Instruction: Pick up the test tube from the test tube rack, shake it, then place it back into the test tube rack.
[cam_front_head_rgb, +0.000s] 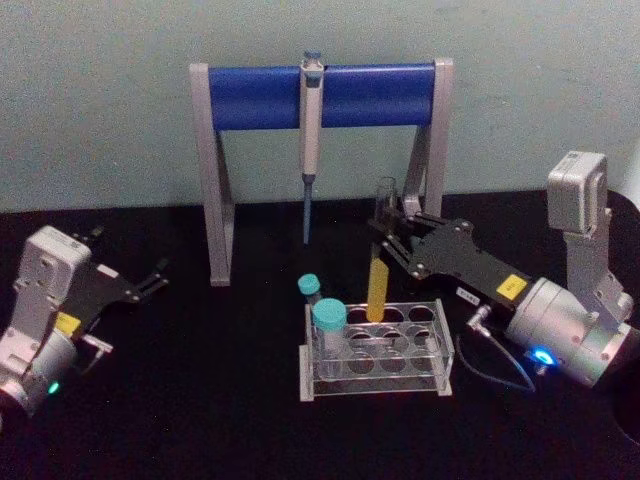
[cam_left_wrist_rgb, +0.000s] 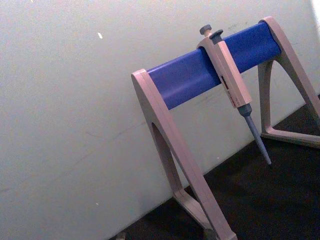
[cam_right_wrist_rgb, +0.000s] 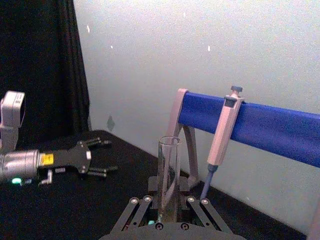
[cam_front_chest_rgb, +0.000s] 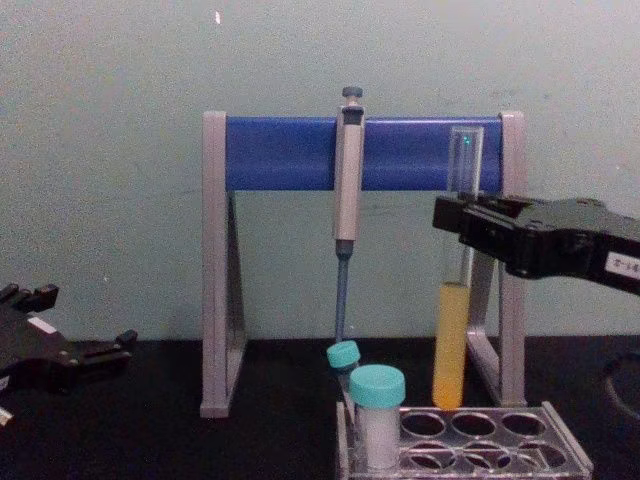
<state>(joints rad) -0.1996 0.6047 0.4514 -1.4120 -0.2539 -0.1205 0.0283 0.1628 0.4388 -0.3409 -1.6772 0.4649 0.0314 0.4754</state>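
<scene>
The right claw (cam_front_head_rgb: 386, 232) is clamped on the clear upper part of the test tube (cam_front_head_rgb: 377, 288). It holds the tube upright, its yellow round end over a back-row hole of the test tube rack (cam_front_head_rgb: 400, 385); whether it clears the plate, I cannot tell. The coming move looks purely vertical. The left claw (cam_front_head_rgb: 148, 282) rests spread wide, well left of the rack.

Test tube rack (cam_front_head_rgb: 400, 382) before pipette stand (cam_front_head_rgb: 260, 97), capped tubes (cam_front_head_rgb: 329, 318) inside.
</scene>
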